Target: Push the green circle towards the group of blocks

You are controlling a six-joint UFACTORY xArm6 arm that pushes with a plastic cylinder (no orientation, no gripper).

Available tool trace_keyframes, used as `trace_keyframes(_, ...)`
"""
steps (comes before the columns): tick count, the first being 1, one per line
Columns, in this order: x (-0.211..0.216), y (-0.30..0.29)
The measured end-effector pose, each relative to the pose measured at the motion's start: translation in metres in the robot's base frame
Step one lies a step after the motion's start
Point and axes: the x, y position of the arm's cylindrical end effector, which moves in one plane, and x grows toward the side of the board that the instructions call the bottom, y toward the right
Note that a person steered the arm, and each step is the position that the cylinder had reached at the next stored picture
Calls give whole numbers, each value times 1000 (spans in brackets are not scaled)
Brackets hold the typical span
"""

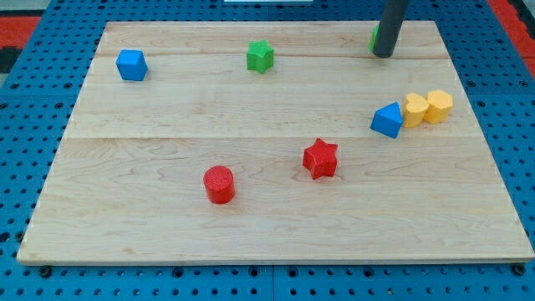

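Green circle (374, 38) sits near board's top edge, mostly hidden behind rod; tip (384, 55) touching or just beside its near side, can't tell which. No gripper, rod holds nothing. Group at view's right: blue block (387, 120), 2 yellow blocks (414, 109) (440, 106). Circle well apart from them: push barely begun, judging by gap. Bare wood between; top edge close.

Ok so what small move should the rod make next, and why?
Probably slide my tip around to the green circle's far side, ready to push it down the view. The green circle peeks out just left of the rod near the view's top, and the group, blue block plus two yellow blocks, lies below it.
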Motion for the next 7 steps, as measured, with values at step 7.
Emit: trace_keyframes(7, -82, -10)
